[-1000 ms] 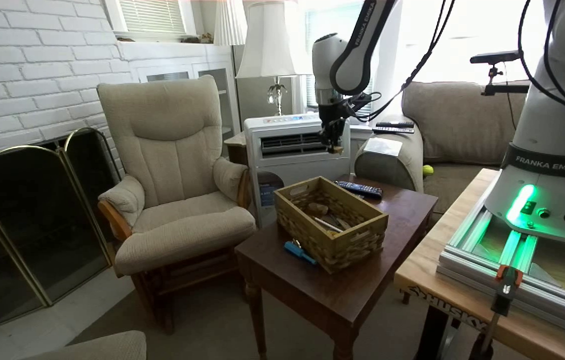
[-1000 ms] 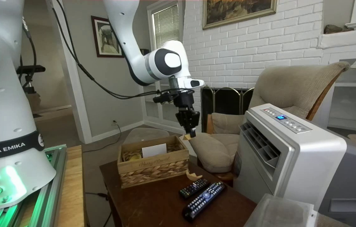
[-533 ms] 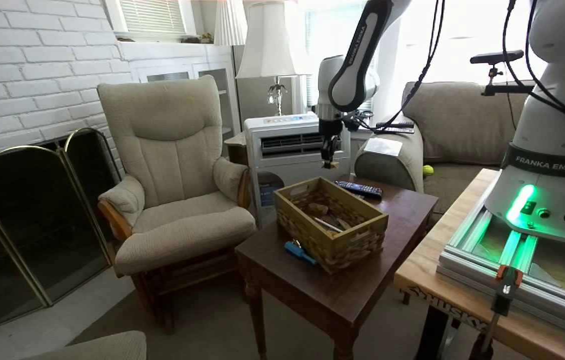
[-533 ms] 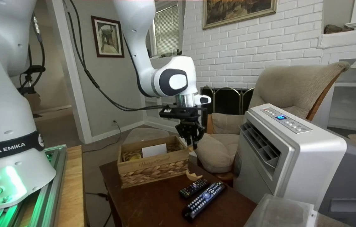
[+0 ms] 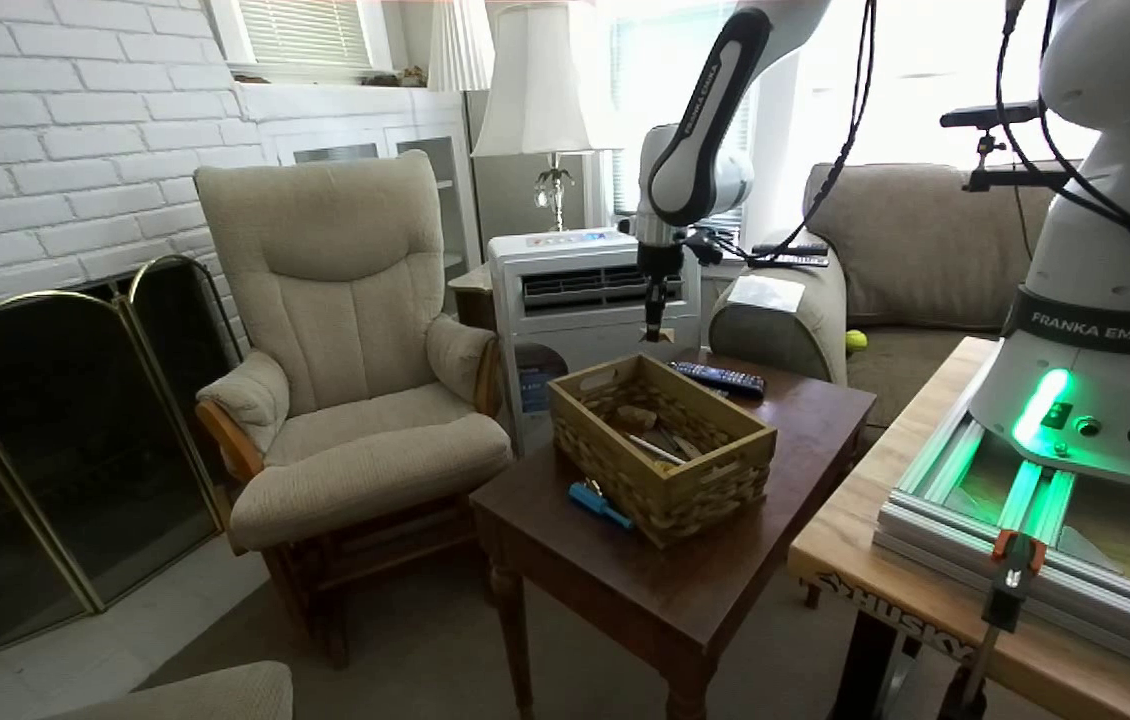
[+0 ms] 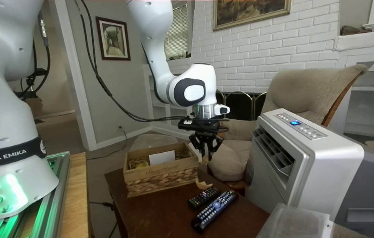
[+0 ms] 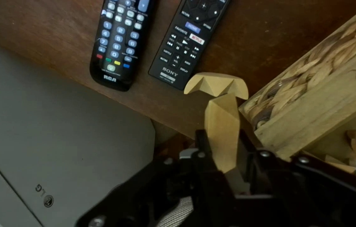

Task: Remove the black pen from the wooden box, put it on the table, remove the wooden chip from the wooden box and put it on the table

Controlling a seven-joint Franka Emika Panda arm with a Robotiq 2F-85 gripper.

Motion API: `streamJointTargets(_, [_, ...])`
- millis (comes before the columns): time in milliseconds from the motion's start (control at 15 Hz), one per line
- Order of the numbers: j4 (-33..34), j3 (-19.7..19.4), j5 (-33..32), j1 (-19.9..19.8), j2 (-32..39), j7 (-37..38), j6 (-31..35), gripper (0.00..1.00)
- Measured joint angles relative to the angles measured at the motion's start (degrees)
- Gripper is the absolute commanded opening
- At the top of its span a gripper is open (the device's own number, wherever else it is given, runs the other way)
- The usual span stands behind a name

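Note:
My gripper is shut on a faceted tan wooden chip, one finger on each side. In both exterior views the gripper points down, holding the chip in the air beside the box's end, above the table's edge. The tan open wooden box stands on the dark reddish-brown table; its woven wall also shows in the wrist view. A notched wooden piece lies on the table by the box corner, below the chip. I cannot make out the black pen.
Two black remotes lie near the notched piece. A white air conditioner stands close behind the table end. A blue item lies beside the box. The box holds a white card and several small pieces.
The gripper has moved down and turned to point more straight down, lower beside the box's end. The wooden chip stays in its jaws. The box and remotes have not moved.

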Motion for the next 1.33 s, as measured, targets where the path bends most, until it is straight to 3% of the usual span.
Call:
streamJointTargets(600, [2.52, -3.87, -0.04, 4.91, 3.53, -0.79, -1.48, 0.06])
streamJointTargets(1333, [4.62, -5.35, -0.04, 5.43, 7.34, -0.74, -1.99, 0.06])
